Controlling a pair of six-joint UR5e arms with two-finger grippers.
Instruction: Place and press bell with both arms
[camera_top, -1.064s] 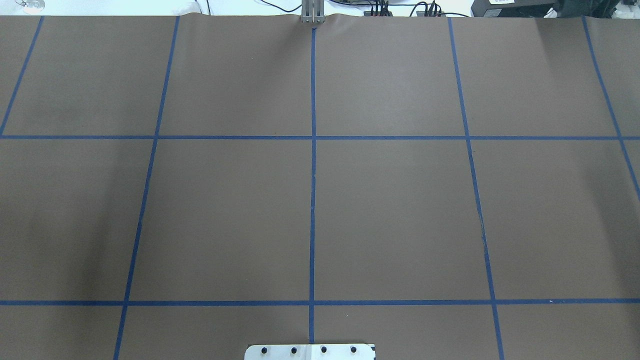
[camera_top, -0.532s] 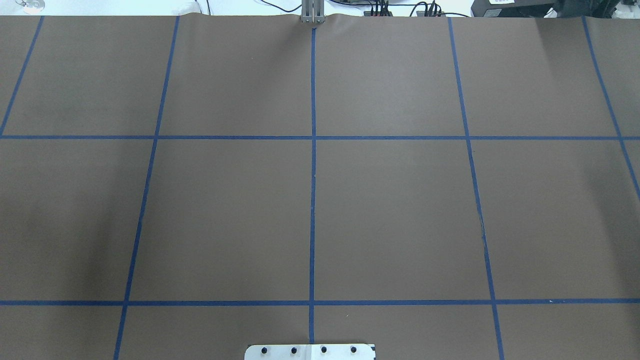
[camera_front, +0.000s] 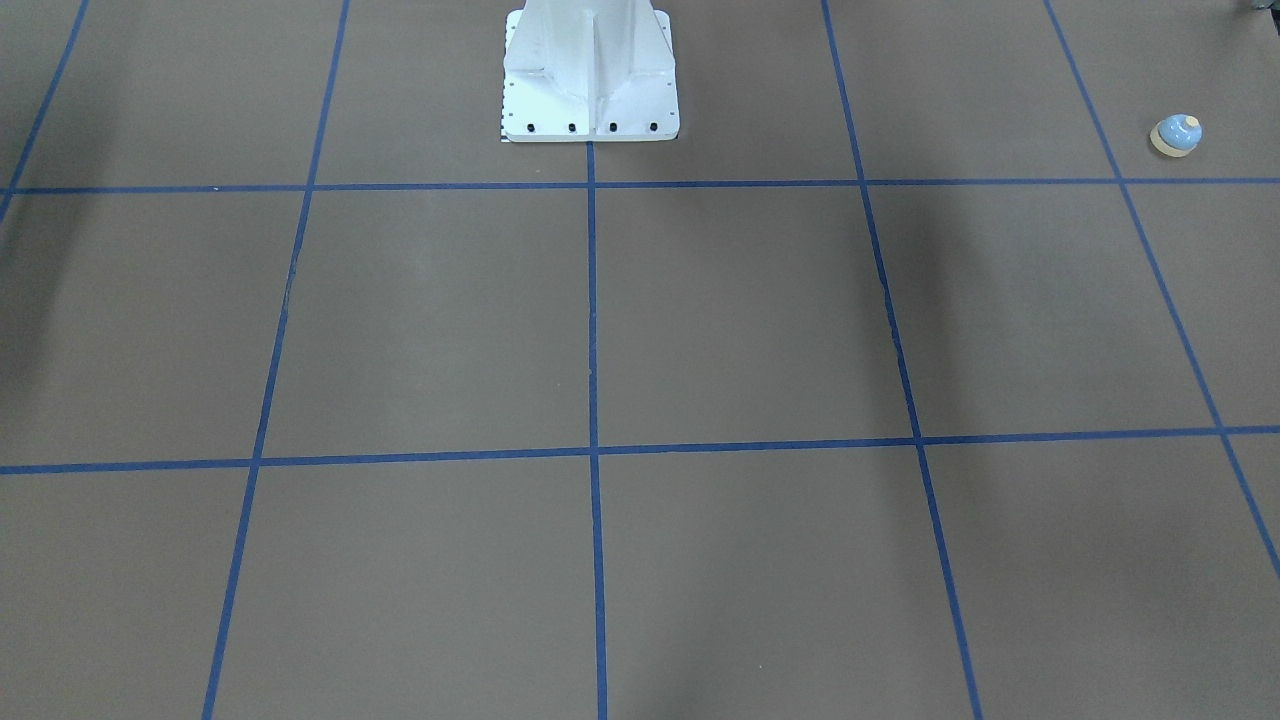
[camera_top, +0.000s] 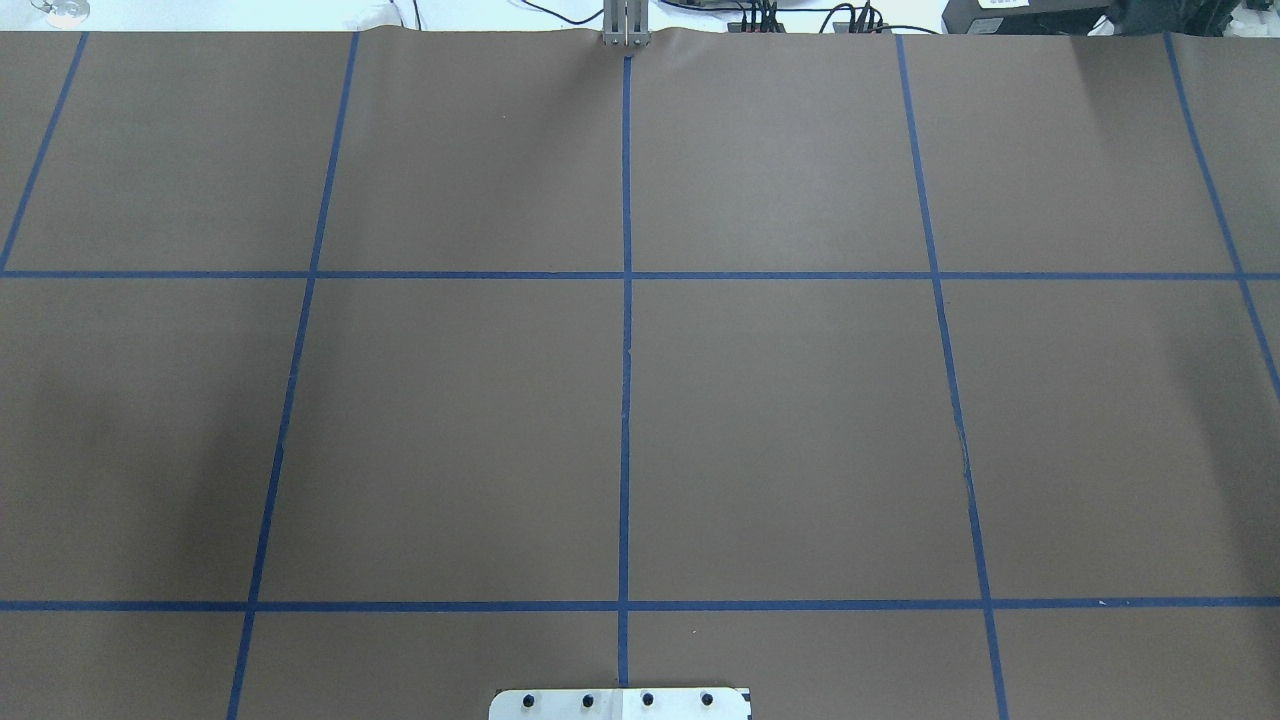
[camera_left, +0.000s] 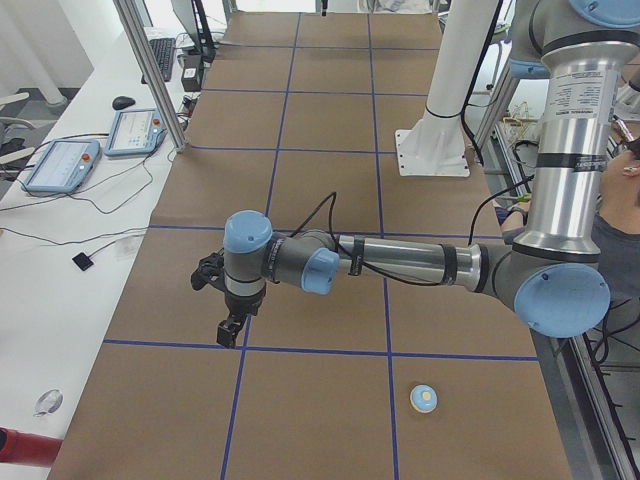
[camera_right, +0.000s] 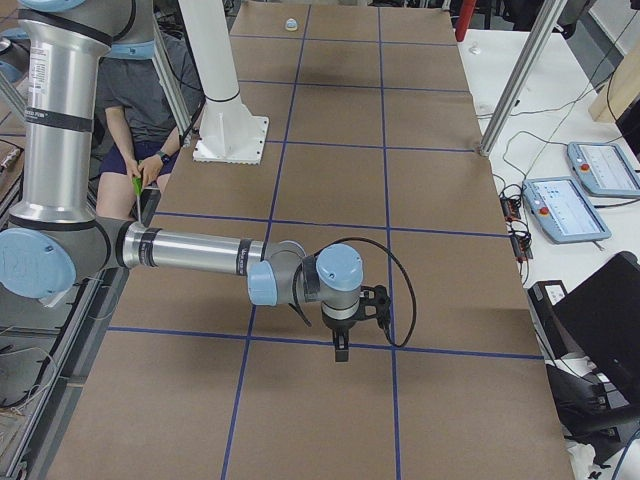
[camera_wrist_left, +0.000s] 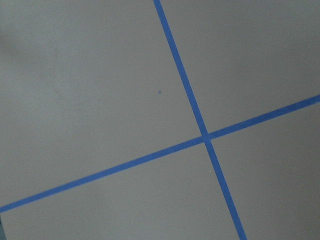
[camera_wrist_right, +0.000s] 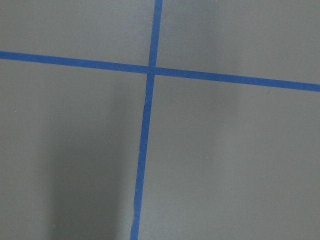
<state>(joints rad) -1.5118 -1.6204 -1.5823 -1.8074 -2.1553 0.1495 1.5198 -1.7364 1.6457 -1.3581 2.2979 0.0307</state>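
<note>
Resting upright, the bell (camera_front: 1176, 135) sits far from the pedestal (camera_front: 590, 80).

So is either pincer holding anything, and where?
No hold visible: the bell sits free on the table, away from the left pincer and the right pincer.

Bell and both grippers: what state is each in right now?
bell: upright on the table, button up, nothing touching it.
left gripper: pointing down above the table, apart from the bell; open or shut cannot be told.
right gripper: pointing down above the table, far from the bell; open or shut cannot be told.
</note>
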